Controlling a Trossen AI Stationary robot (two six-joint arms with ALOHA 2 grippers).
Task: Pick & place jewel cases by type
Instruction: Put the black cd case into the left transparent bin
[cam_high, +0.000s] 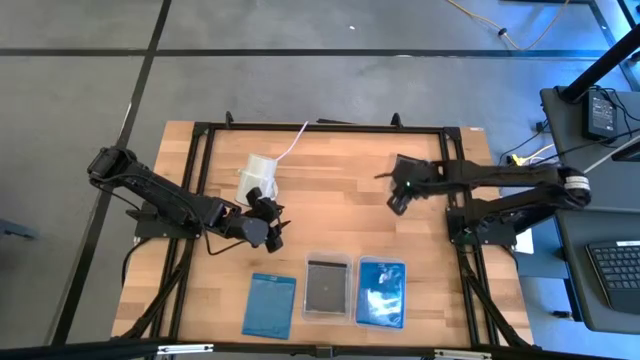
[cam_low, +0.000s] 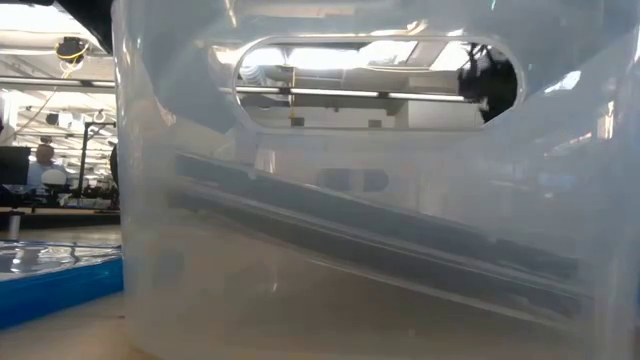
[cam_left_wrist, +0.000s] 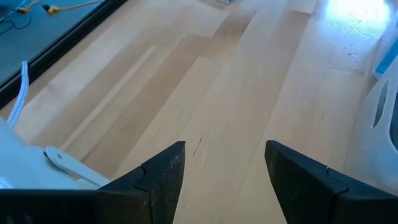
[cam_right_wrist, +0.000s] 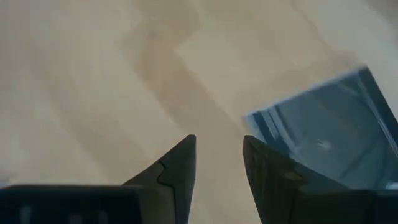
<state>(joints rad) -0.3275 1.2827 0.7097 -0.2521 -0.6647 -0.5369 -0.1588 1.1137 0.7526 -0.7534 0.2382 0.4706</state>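
**Both my hands empty above the row of cases**

From above: my left hand hangs well above the wooden surface, just beside the white cup with its cord. My right hand hangs over the far right part of the surface, right above a case lying on the wood. Along the near edge lies a row: a blue jewel case lying bare on the wood, then a clear tray holding a dark grey jewel case, then a second clear tray holding blue jewel cases. The loose blue case in the row lies nearer to my left hand.

From surface level: a clear tray wall fills the picture, with dark cases leaning inside it; a blue case lies beside it.

Left wrist: my fingers stand wide apart over bare wood, holding nothing.

Right wrist: my fingers are parted only narrowly, holding nothing; a bluish case lies just beyond them.
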